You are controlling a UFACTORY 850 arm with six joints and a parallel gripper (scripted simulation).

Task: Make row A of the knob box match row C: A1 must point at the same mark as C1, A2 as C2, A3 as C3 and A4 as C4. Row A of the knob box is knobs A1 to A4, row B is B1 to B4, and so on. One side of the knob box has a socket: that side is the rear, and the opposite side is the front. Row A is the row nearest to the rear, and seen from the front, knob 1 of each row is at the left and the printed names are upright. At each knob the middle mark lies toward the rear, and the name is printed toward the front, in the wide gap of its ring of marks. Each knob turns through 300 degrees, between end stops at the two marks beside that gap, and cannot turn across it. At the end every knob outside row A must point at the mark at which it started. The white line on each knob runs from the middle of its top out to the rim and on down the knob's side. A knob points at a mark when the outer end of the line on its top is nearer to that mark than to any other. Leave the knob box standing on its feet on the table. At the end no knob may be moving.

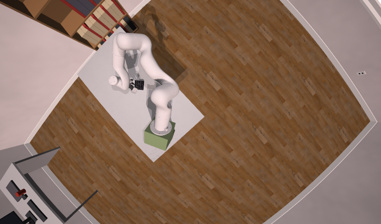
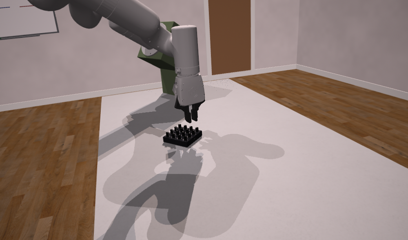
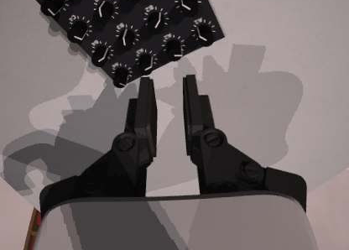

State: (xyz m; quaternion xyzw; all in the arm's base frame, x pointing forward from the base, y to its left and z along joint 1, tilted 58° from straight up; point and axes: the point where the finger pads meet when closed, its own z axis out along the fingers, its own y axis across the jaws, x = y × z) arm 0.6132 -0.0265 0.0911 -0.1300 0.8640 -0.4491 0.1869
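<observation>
The black knob box (image 1: 138,84) (image 2: 182,136) (image 3: 129,12) stands flat on the white table top (image 1: 112,106) (image 2: 286,180), with four rows of black knobs that each carry a white line. My gripper (image 1: 132,87) (image 2: 192,118) (image 3: 169,93) hangs a little above the box, beside its left edge as seen in the top view. The fingers point down with a narrow gap between them and nothing in it. In the wrist view the fingertips lie just outside the box's nearest row of knobs. The printed names are too small to read.
The arm's green pedestal (image 1: 158,139) (image 2: 167,61) stands at the table's edge behind the box. A bookshelf (image 1: 84,10) stands past the table's far corner. Wooden floor (image 2: 45,153) surrounds the table top.
</observation>
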